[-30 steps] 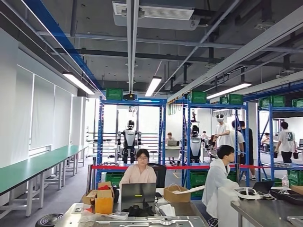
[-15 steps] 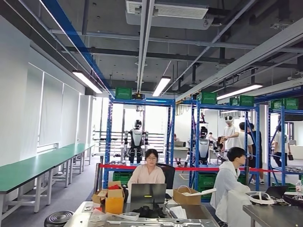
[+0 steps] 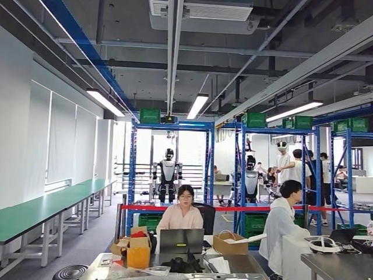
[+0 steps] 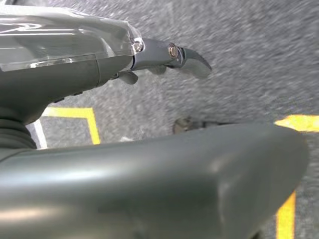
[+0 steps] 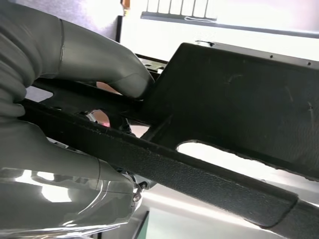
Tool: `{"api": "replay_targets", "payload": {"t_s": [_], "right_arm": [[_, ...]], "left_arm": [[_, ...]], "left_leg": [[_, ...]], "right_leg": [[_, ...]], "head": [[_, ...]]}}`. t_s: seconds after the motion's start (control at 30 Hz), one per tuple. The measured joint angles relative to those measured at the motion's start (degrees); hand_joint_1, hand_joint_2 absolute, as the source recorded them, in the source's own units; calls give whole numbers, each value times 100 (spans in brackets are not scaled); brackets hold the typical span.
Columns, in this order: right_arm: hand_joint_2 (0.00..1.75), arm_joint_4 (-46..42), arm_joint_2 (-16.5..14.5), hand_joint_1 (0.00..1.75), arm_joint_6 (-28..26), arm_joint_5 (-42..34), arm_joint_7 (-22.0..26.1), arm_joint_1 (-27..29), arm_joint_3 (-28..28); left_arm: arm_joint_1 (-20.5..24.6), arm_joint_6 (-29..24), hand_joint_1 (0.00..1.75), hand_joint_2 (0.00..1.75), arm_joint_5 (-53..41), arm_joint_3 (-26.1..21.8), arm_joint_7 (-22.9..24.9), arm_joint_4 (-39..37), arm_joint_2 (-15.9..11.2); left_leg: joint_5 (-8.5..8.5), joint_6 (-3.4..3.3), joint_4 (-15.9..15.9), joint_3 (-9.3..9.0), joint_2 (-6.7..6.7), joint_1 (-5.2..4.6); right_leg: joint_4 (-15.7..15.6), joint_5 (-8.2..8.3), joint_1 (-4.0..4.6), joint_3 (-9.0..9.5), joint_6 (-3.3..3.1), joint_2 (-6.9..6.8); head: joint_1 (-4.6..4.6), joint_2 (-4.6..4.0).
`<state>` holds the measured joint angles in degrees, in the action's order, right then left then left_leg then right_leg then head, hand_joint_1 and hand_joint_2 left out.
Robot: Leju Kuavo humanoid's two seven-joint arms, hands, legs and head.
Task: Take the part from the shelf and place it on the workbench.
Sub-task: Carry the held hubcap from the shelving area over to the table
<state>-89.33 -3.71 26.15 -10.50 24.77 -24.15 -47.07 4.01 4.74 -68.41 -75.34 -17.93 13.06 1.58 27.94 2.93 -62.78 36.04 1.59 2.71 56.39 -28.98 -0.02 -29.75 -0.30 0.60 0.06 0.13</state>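
A: While the head view takes in a long hall, is any writing legible in it?

B: None. The green crates atop the blue shelving carry no readable label, and the laptop in front of the seated person shows its plain dark back. Any print on the orange box is too small to make out.

A: Working down from the largest things, what is cut off or unclear?

B: The green-topped workbench along the wall runs out of the picture at the left edge. The steel table on the other side is cropped at the corner, and a person in white sits just beside it. The red tape is crossed by the shelf posts. The 2 standing robots beyond it are too far off for detail.

A: And the part?

B: The black part is in the right hand, seen close in the right wrist view. The thick thumb lies over 1 narrow bar of it and the fingers sit beneath, so the hand grips it. The part has a textured surface and a long cutout, and its far end runs off the picture. No marking shows on it.

A: The left hand?

B: The left hand hangs over grey floor with yellow lines. Dark fingertips reach out with nothing between them; how wide they stand cannot be told.
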Motion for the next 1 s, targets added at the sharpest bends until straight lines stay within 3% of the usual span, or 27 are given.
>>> {"api": "replay_targets", "payload": {"t_s": [0.07,0.13,0.2,0.27,0.33,0.37,0.4,0.43,0.5,0.57,0.67,0.73,0.77,0.87,0.9,0.93,1.0], "right_arm": [[175,3,-25,175,37,-68,-3,7,20],[175,4,-44,175,56,-95,-5,18,39],[175,2,-49,175,48,-77,-9,16,55],[175,-3,-51,175,-1,-4,-13,0,63],[175,-3,-50,175,-40,64,-15,7,67],[175,-2,-50,175,-49,82,-16,17,67],[175,-2,-49,175,-53,92,-16,23,67],[175,-2,-49,175,-56,97,-16,24,68],[175,-1,-49,175,-58,105,-16,12,71],[175,2,-53,175,-60,110,-19,-12,76],[175,4,-79,175,-58,111,-23,-20,91],[175,4,-104,175,-58,112,-25,-32,98],[175,4,-114,175,-58,112,-25,-40,100],[175,10,-126,175,-58,114,-25,-24,100],[175,15,-127,175,-58,115,-25,-10,100],[175,19,-128,175,-58,115,-25,1,100],[175,27,-131,175,-58,116,-25,9,100]], "left_arm": [[-12,1,0,0,0,0,-14,-2,6],[-20,1,0,0,0,-2,-23,-3,0],[-8,0,0,0,0,-4,-31,-3,-8],[14,0,0,0,0,-5,-39,-3,-10],[18,0,0,0,0,-7,-41,-3,-10],[12,0,0,0,0,-8,-41,-3,-10],[4,0,0,0,0,-8,-40,-3,-10],[-2,0,0,0,0,-9,-40,-3,-10],[-3,0,0,0,0,-11,-40,-3,-7],[3,0,0,0,0,-13,-40,-3,-2],[2,-1,0,0,0,-13,-40,-3,1],[24,-2,0,0,-1,-13,-44,-3,2],[37,-3,0,0,-2,-13,-46,-3,2],[33,-7,0,0,-8,-13,-50,-3,-3],[21,-8,0,0,-12,-13,-51,-3,-4],[11,-9,0,0,-16,-13,-55,-3,-4],[7,-9,0,0,-19,-13,-63,-3,-4]], "left_leg": [[-27,-65,270,-108,74,-3],[13,-225,270,-121,35,-39],[31,-309,278,-169,-11,-49],[70,-368,287,-230,-28,-56],[128,-401,287,-285,-41,-75],[161,-408,287,-322,-42,-87],[200,-412,287,-371,-39,-98],[243,-414,290,-432,-36,-106],[328,-398,304,-557,-28,-111],[383,-352,346,-623,-27,-110],[387,-266,348,-711,-51,-114],[482,-251,124,-662,-71,-116],[599,-246,-138,-522,-77,-117],[939,-194,-1070,120,-84,-123],[892,-178,-1131,239,-87,-119],[717,-168,-987,259,-92,-113],[186,-157,-345,110,-104,-99]], "right_leg": [[84,-79,-19,-23,85,58],[125,-119,-31,-53,139,113],[268,-175,-51,-99,179,89],[821,-358,-58,-396,217,22],[1611,-605,-59,-899,233,-10],[1867,-642,-56,-1105,226,-15],[1920,-563,-50,-1212,209,-18],[1744,-362,-34,-1208,177,-21],[980,174,33,-981,80,-29],[422,334,101,-799,-22,-36],[215,293,106,-663,-110,-33],[143,285,80,-530,-146,-38],[125,270,70,-479,-158,-43],[120,170,76,-378,-185,-40],[121,129,74,-332,-182,-33],[122,84,70,-271,-171,-27],[125,-23,65,-129,-131,-24]], "head": [[-2,1],[-6,1],[-6,1],[-6,1],[-6,0],[-6,0],[-6,0],[-6,0],[-5,0],[-5,1],[-3,1],[-4,0],[-4,0],[-4,0],[-4,0],[-4,0],[-3,0]]}}
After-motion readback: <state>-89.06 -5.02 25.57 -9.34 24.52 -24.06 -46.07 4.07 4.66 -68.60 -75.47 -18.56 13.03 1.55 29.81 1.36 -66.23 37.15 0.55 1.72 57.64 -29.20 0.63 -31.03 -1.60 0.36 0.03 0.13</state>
